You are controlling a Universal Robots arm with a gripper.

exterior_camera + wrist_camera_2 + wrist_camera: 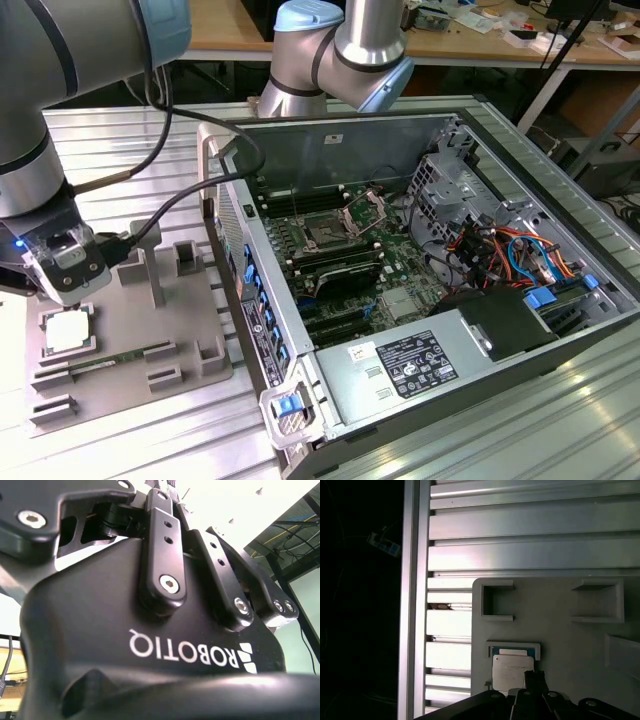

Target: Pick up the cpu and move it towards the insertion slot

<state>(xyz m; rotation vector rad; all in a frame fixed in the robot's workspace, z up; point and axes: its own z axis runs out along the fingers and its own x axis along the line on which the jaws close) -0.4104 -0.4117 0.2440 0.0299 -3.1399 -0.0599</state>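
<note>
At the exterior view's left the gripper [66,290] hangs just above the cpu [68,331], which lies flat in a pocket of the grey tray [185,335]. The gripper is pressed together, with nothing in it. Well to the right, the insertion slot [328,235] sits inside the open computer [420,365].

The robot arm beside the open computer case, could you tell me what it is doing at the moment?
The gripper hangs just above the cpu, which lies in a recess of the grey fixture plate at the exterior view's left. It has not been lifted yet. The insertion slot sits inside the open computer case, off to the exterior view's right.
</note>
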